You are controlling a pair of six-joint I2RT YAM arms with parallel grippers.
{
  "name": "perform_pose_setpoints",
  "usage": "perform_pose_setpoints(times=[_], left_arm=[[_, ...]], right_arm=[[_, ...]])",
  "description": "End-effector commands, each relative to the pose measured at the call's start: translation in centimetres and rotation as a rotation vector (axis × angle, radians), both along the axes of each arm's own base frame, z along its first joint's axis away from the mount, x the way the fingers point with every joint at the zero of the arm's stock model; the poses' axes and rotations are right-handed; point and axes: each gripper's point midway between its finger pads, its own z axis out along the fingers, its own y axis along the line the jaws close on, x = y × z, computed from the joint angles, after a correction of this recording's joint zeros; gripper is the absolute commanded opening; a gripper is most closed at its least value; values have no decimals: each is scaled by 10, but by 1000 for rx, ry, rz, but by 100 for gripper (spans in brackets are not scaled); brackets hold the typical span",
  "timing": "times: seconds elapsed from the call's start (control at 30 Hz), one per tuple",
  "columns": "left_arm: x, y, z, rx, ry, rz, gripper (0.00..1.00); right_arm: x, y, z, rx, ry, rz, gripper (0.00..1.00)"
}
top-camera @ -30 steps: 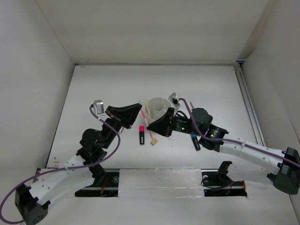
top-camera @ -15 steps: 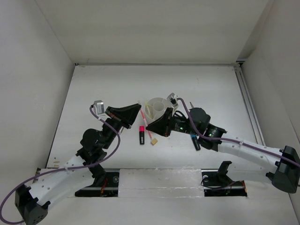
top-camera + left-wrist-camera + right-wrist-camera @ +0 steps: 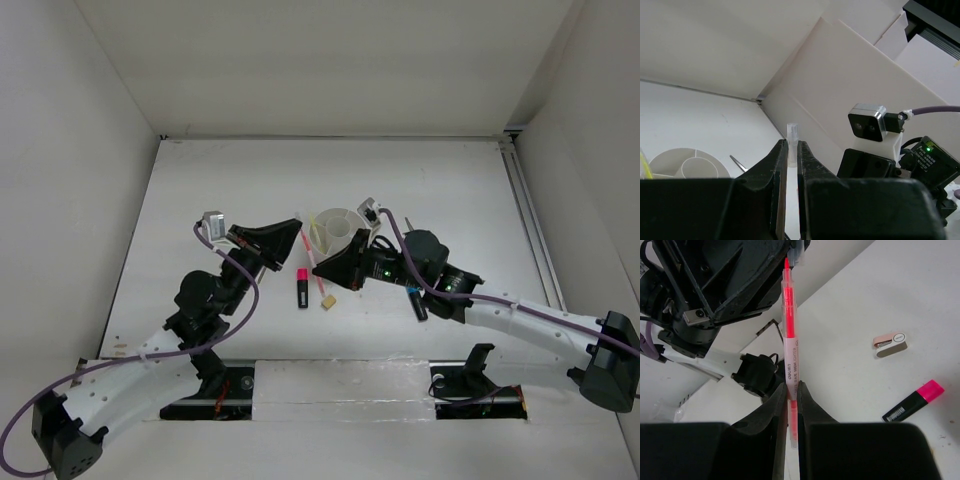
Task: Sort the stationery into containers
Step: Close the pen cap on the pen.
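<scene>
Pink pen (image 3: 791, 360) spans from left gripper (image 3: 297, 230) to right gripper (image 3: 318, 268), barring near-left side of organizer (image 3: 340, 220). Pink-capped marker (image 3: 302, 288) and eraser (image 3: 327, 302) lie just nearer. Blue-capped marker (image 3: 416, 303) sits beside right arm. Far bench (image 3: 420, 175) open.

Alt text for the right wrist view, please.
The right gripper clamps a thin pink pen, its bare tip beside the clear cap in the left gripper. On the table lie a pink-capped marker and a small tan piece.

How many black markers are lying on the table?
2. The pink-capped marker lies left of the tan eraser; the blue-capped marker lies by the right arm. Others may be hidden under the arms.
</scene>
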Motion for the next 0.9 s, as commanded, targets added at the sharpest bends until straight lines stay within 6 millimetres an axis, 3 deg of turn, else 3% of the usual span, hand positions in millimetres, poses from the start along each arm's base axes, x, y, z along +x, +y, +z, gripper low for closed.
perform_pose_setpoints(times=[0.0,0.3,0.87], left_arm=[[-5,6,33,-60,-59,6,0],[-5,9,40,-63,-69,18,0],[-9,10,47,-75,-85,10,0]], right_arm=[[-1,-1,17,46,-42,-14,0],[-11,3,13,39,-36,15,0],[-1,0,10,29,-31,-45,0]])
